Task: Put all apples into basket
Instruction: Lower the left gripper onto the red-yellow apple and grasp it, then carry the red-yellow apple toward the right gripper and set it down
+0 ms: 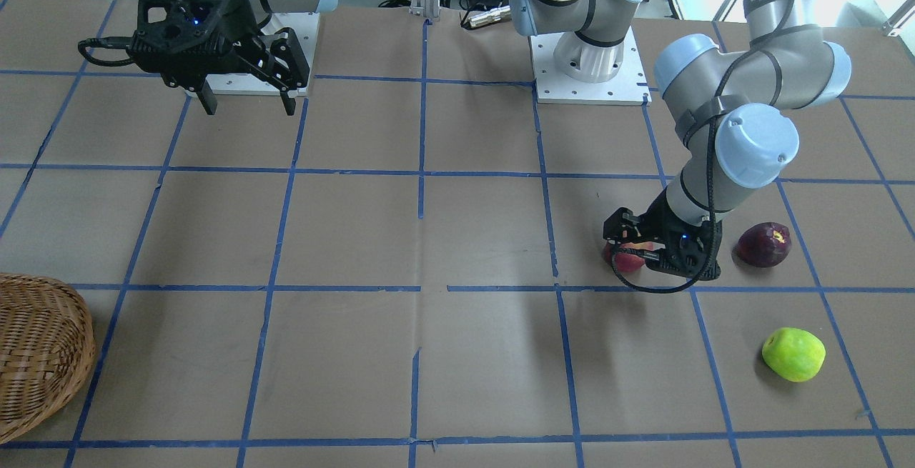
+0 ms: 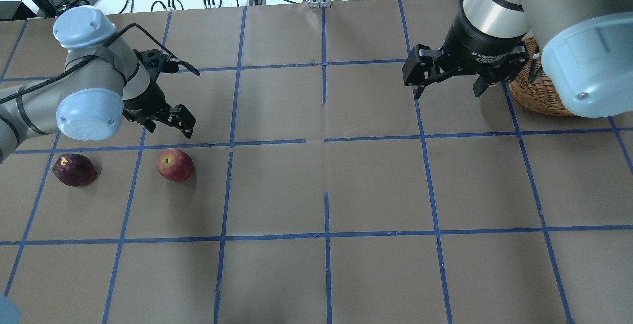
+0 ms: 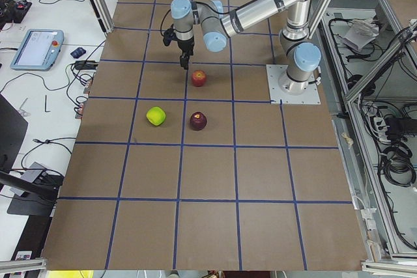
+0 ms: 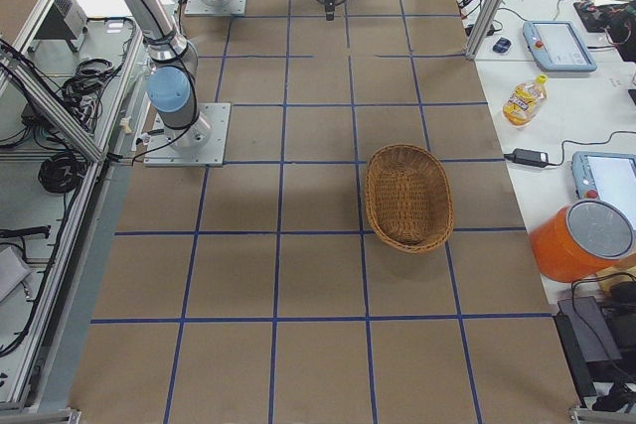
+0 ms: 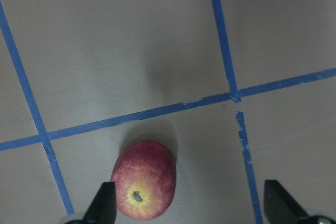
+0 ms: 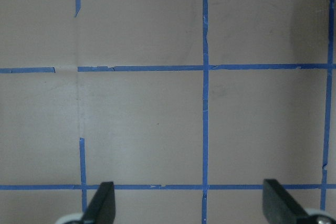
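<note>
1. The left gripper (image 5: 191, 208) hangs with its jaws spread wide and nothing between them. The red apple (image 5: 144, 187) lies at the lower left of the wrist view, right by one finger (image 5: 105, 205) rather than centred. A straight descent from here would likely land that finger on the apple and roll it away.
2. The purple apple (image 2: 74, 169) lies near the red one, at the left edge of the overhead view. A rolling red apple or a low elbow could knock it.
3. The green apple (image 1: 793, 354) lies alone at the lower right of the front-facing view and is missing from the overhead view. It could be skipped.
4. The basket (image 1: 36, 354) sits at that view's lower left edge, well apart from all three apples. A round fruit pinched by two fingers may slip on so long a carry.
5. The right gripper (image 2: 447, 89), also open and empty, hovers high up, some way from the basket. An arriving arm could clash with it.
</note>
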